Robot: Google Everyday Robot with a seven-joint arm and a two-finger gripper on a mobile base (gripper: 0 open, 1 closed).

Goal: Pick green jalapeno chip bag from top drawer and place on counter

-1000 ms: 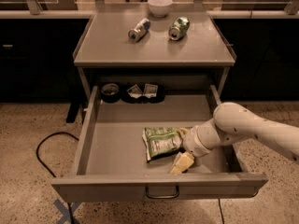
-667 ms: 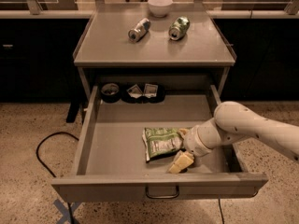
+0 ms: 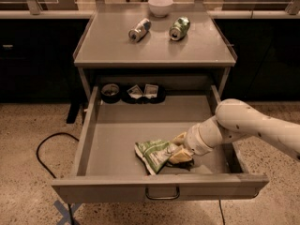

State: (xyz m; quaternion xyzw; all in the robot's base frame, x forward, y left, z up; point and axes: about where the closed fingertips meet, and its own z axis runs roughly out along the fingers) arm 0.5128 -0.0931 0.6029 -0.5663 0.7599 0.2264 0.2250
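Gripper (image 3: 180, 147) is closing onto chip bag (image 3: 153, 154) near drawer (image 3: 117, 125) front; fingers are around its right edge; shallow hold may slip on lifting.

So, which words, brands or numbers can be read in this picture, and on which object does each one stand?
No text can be read here.
green jalapeno chip bag, in the top drawer at the gripper: print too blurred.
green can and silver can, lying on the counter: labels too blurred.
small packets at the back of the drawer: too small.
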